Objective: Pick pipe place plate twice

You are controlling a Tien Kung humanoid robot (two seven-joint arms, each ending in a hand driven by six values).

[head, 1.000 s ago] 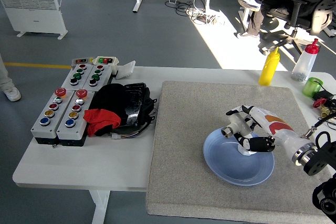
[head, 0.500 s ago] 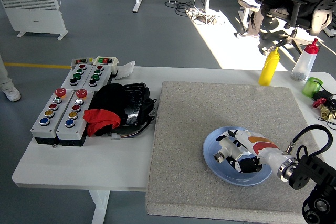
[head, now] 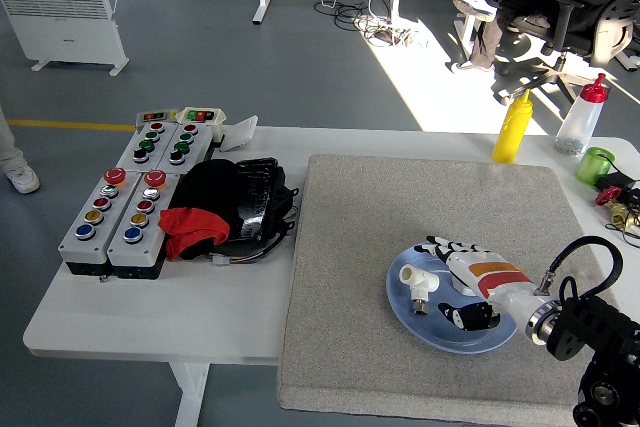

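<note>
A white pipe fitting [head: 415, 283] lies on the left part of the blue plate [head: 430, 328], which sits on the grey mat. My right hand [head: 452, 279] hovers low over the plate's middle, just right of the fitting. Its fingers [head: 441, 245] are stretched out and the thumb is apart from them, so the hand is open and holds nothing. A small gap shows between the hand and the fitting. The left arm is out of view.
The grey mat [head: 370, 207] covers the table's right half. A black bag with a red cloth [head: 225, 207] and button boxes [head: 130, 202] sit at the left. A yellow bottle [head: 514, 127], a clear bottle [head: 580, 117] and a green cup [head: 596, 164] stand at the back right.
My right hand came down onto the plate with the pipe fitting, then opened. The fitting now lies free on the plate, left of the hand.
</note>
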